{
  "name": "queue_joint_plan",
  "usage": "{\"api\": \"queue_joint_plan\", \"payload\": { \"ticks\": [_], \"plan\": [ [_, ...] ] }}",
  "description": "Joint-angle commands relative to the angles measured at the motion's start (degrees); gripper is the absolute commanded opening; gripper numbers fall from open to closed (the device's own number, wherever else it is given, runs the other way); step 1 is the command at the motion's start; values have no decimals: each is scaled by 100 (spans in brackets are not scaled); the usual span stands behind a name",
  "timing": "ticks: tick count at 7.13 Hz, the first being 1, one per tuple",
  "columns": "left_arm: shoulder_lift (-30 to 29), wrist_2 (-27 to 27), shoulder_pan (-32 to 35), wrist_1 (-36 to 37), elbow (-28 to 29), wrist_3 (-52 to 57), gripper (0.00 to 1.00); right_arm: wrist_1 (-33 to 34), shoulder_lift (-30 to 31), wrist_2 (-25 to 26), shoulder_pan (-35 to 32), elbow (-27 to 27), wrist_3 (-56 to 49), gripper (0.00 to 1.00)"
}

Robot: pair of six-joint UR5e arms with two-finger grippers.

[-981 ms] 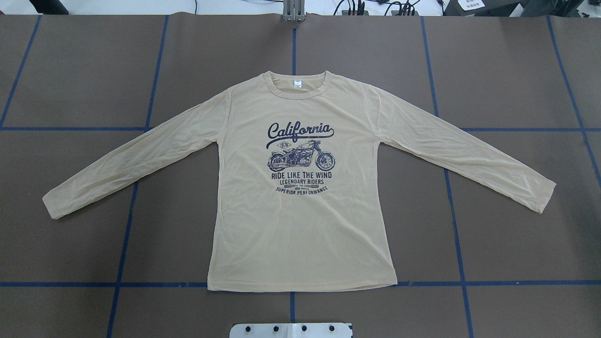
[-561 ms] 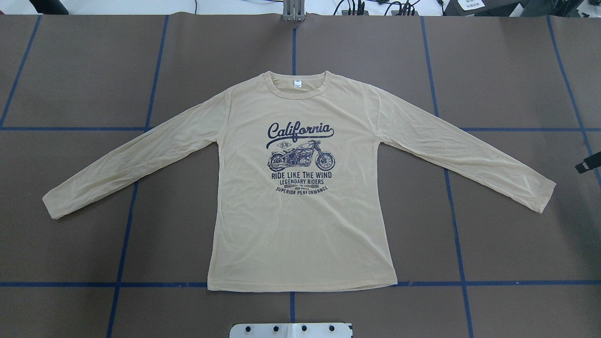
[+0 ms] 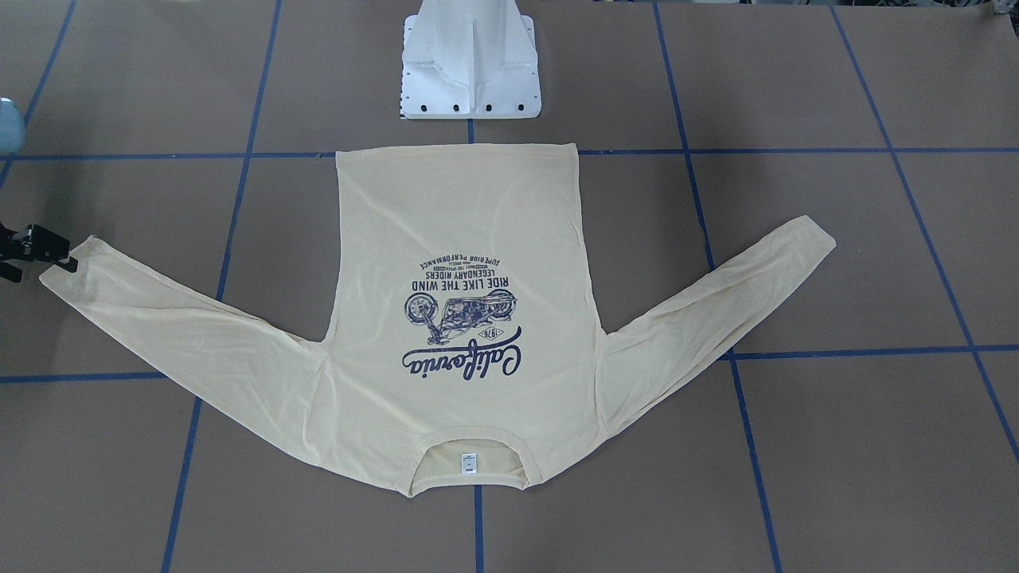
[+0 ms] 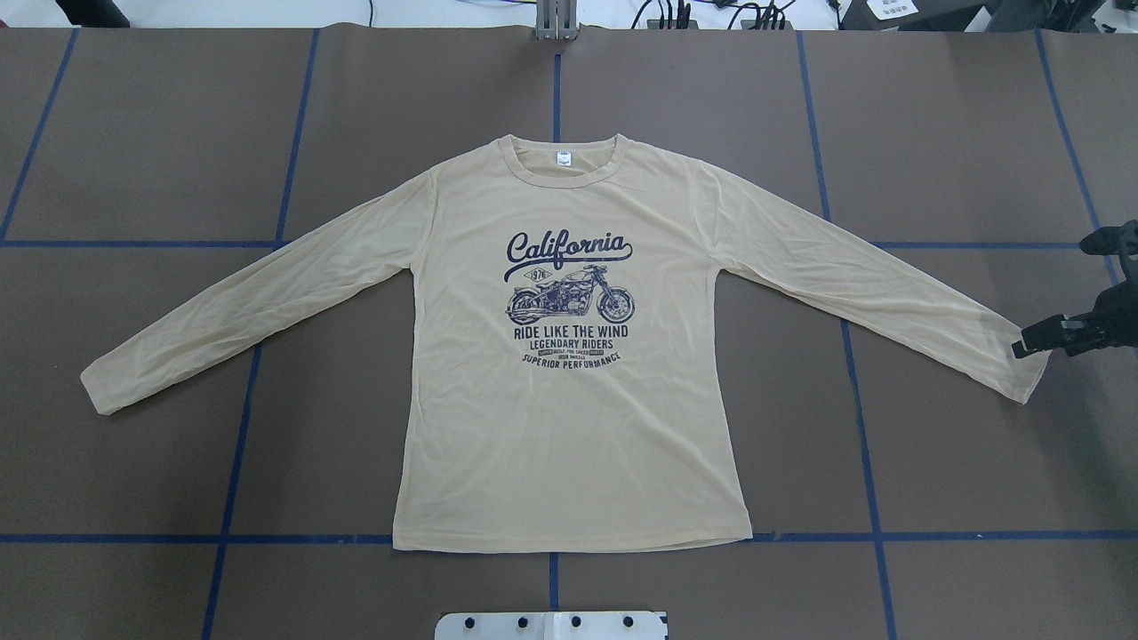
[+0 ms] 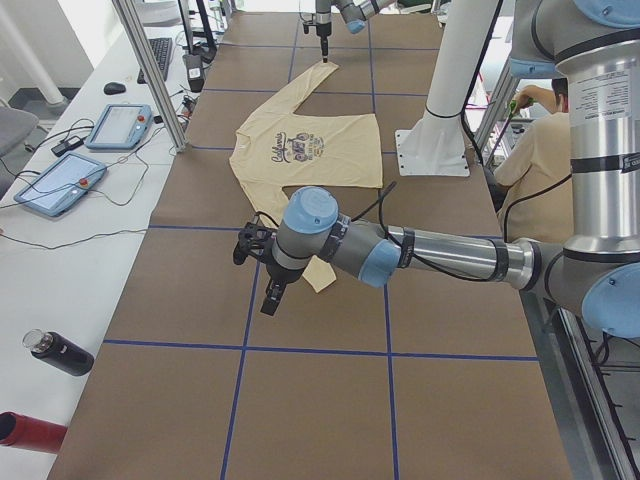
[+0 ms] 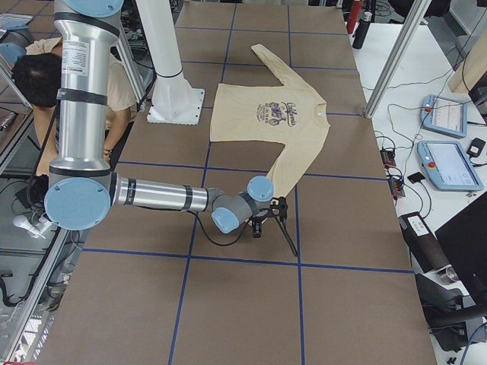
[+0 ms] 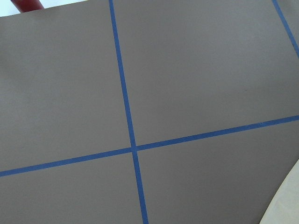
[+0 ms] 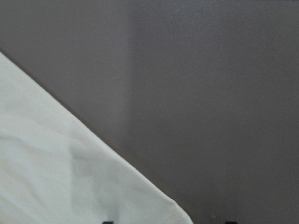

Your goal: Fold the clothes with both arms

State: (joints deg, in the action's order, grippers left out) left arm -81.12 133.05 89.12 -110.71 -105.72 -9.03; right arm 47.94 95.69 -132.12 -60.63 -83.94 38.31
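Observation:
The cream-yellow long-sleeved T-shirt (image 4: 569, 427) lies flat and print-up on the brown table, sleeves spread out and down; it also shows in the front view (image 3: 462, 215). My right gripper (image 4: 1060, 298) is at the table's right edge with its lower finger at the right sleeve cuff (image 4: 1022, 369). Its jaws stand apart and hold nothing. The right wrist view shows that cuff (image 8: 70, 182) just ahead of the fingertips (image 8: 108, 222). My left gripper (image 5: 250, 245) shows only in the left side view, beside the left cuff (image 5: 322, 280); it is open.
The white pedestal base (image 3: 470, 72) stands behind the shirt's hem. Blue tape lines (image 4: 240, 427) grid the table. Control tablets (image 5: 60, 180) and bottles (image 5: 58, 353) lie beyond the far table edge. A seated person (image 5: 540, 160) is beside the robot.
My right gripper has come in from the right edge of the overhead view and now reaches the right sleeve cuff. The shirt has not moved.

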Motion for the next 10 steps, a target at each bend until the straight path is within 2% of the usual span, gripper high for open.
{"api": "queue_joint_plan", "payload": {
  "ticks": [1, 2, 5, 6, 8, 9, 10],
  "plan": [
    [0, -7, 0, -3, -1, 7, 100, -13, 11, 81, -2, 10, 54, 34],
    [0, -7, 0, -3, -1, 7, 100, -13, 29, 72, -10, -8, 46, 0],
    [0, -7, 0, -3, -1, 7, 100, -13, 116, -15, -19, -113, 54, 0],
    [0, -7, 0, -3, -1, 7, 100, 66, 151, -76, -28, -470, 89, 0],
    [0, 1, 0, -3, -1, 7, 100, 58, 196, -103, -63, -588, 168, 0],
    [0, 10, 0, -12, -10, 7, 100, 171, 161, -138, -72, -858, 186, 0],
    [-9, 27, 0, -151, -10, 7, 100, 650, 39, -139, -63, -1339, 412, 0]
  ]
}}
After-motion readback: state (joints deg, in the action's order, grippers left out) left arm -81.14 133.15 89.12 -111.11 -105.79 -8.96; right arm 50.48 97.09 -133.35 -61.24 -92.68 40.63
